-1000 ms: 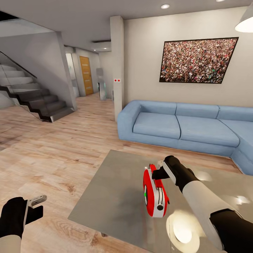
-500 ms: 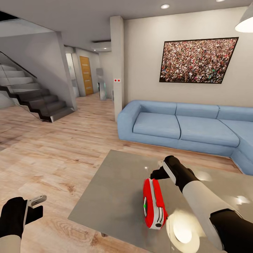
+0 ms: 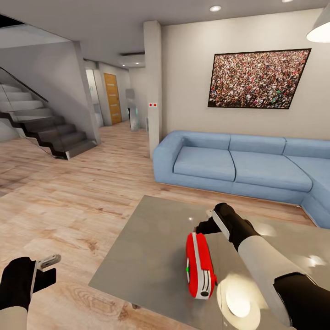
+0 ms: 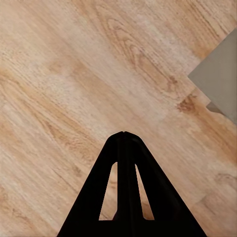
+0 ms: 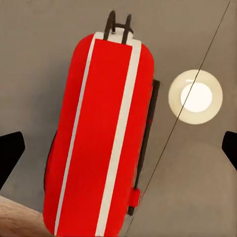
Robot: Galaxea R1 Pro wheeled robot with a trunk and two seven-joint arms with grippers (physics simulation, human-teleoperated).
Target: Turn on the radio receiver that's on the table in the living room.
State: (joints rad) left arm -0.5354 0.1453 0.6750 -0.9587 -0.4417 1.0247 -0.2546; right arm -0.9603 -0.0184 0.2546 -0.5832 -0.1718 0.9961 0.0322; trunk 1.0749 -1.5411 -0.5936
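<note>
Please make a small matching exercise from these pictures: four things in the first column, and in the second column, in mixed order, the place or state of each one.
Things:
1. radio
2. left gripper
3. right gripper
4. sofa

Place or state:
A. shut, over the wood floor
B. against the wall, beyond the table
C. lying on the grey table top
D. open, just above the radio

Pairs: 1-C, 2-A, 3-D, 4-B

Red radio receiver on table
</note>
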